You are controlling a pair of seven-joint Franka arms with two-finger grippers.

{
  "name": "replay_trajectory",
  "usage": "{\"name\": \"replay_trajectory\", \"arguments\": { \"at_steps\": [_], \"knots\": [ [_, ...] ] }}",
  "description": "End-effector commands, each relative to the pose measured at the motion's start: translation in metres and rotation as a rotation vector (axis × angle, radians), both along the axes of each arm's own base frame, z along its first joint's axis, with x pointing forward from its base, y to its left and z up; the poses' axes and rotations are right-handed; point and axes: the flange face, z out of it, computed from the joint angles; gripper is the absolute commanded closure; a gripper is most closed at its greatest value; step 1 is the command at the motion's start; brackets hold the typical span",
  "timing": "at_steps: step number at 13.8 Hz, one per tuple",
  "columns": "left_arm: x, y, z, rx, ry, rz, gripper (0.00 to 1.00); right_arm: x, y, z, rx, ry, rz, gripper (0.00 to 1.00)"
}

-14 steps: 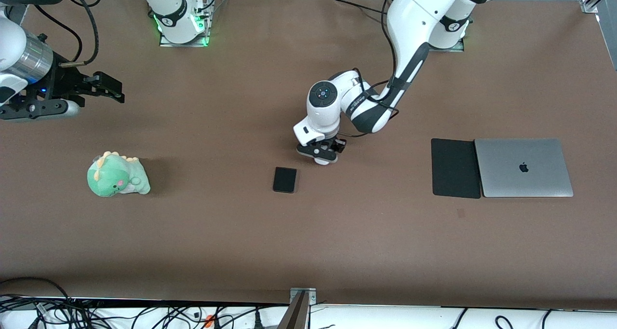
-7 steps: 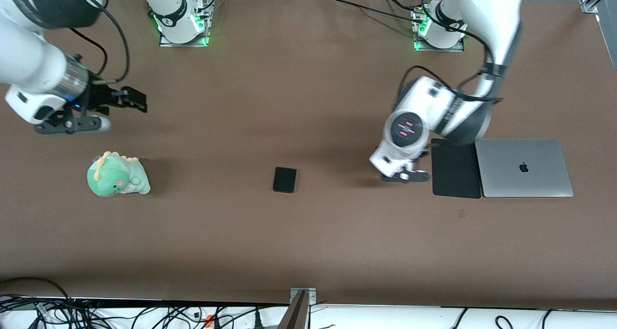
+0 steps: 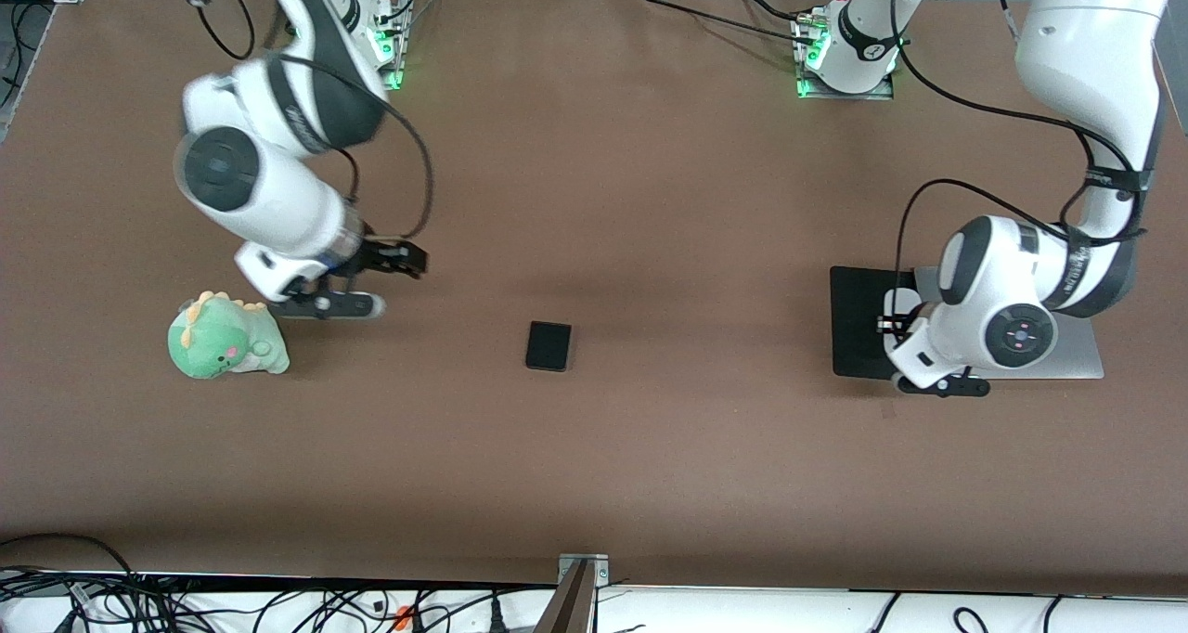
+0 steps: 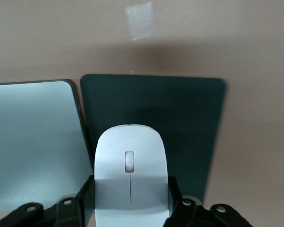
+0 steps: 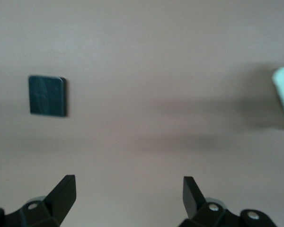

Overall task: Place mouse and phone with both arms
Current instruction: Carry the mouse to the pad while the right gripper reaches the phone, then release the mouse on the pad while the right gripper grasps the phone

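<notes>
The white mouse [image 4: 130, 170] is clamped between the fingers of my left gripper [image 4: 130, 194]. In the front view my left gripper [image 3: 893, 325] hangs over the black mouse pad [image 3: 858, 327], at the pad's edge beside the laptop; the arm hides only part of the mouse there. The black phone [image 3: 548, 345] lies flat in the middle of the table and also shows in the right wrist view [image 5: 47, 95]. My right gripper [image 3: 401, 262] is open and empty above bare table between the plush dinosaur and the phone, and shows wide open in its wrist view [image 5: 128, 184].
A silver laptop [image 3: 1081, 359], closed, lies against the mouse pad toward the left arm's end. A green plush dinosaur [image 3: 225, 336] sits toward the right arm's end. A small tape mark [image 3: 888, 410] is on the table nearer the front camera than the pad.
My left arm carried the mouse from the table's middle to over the mouse pad. My right arm swung from the table's end in toward the plush dinosaur and phone.
</notes>
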Motion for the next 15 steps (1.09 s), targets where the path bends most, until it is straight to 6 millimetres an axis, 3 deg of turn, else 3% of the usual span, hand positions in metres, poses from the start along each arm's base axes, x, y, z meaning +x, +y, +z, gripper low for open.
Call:
{"name": "replay_trajectory", "arguments": {
  "at_steps": [1,2,4,5,6,7,8,10,11,13,15],
  "knots": [
    [-0.012,-0.004,-0.016,-0.042,-0.022,-0.028,0.83,-0.003,0.065,-0.058,0.013,-0.06,-0.041,0.0],
    [-0.02,0.006,-0.028,-0.051,-0.038,-0.014,0.82,-0.009,0.092,-0.083,0.028,-0.083,-0.049,0.0],
    [-0.03,0.004,-0.041,-0.063,-0.067,-0.019,0.79,-0.018,0.136,-0.129,0.041,-0.129,-0.076,0.0],
    [-0.032,0.004,-0.04,-0.063,-0.07,-0.02,0.77,-0.021,0.149,-0.148,0.021,-0.138,-0.075,0.0],
    [-0.031,0.004,-0.041,-0.064,-0.073,-0.02,0.69,-0.017,0.155,-0.158,0.006,-0.15,-0.085,0.0],
    [-0.03,0.004,-0.039,-0.063,-0.076,-0.018,0.28,-0.016,0.16,-0.165,-0.004,-0.157,-0.079,0.0],
    [-0.027,0.004,-0.034,-0.06,-0.078,-0.016,0.0,-0.014,0.161,-0.172,-0.01,-0.157,-0.072,0.0],
    [-0.024,0.001,-0.017,-0.055,-0.103,-0.025,0.0,-0.004,0.167,-0.173,-0.003,-0.175,-0.058,0.0],
    [-0.021,-0.003,0.001,-0.046,-0.127,-0.033,0.0,-0.001,0.169,-0.178,-0.007,-0.18,-0.051,0.0],
    [-0.015,-0.007,0.048,-0.027,-0.142,-0.042,0.0,0.01,0.175,-0.187,-0.009,-0.204,-0.033,0.0],
    [-0.003,-0.012,0.107,-0.009,-0.135,-0.044,0.0,0.018,0.18,-0.2,-0.005,-0.211,-0.033,0.0]
  ]
}}
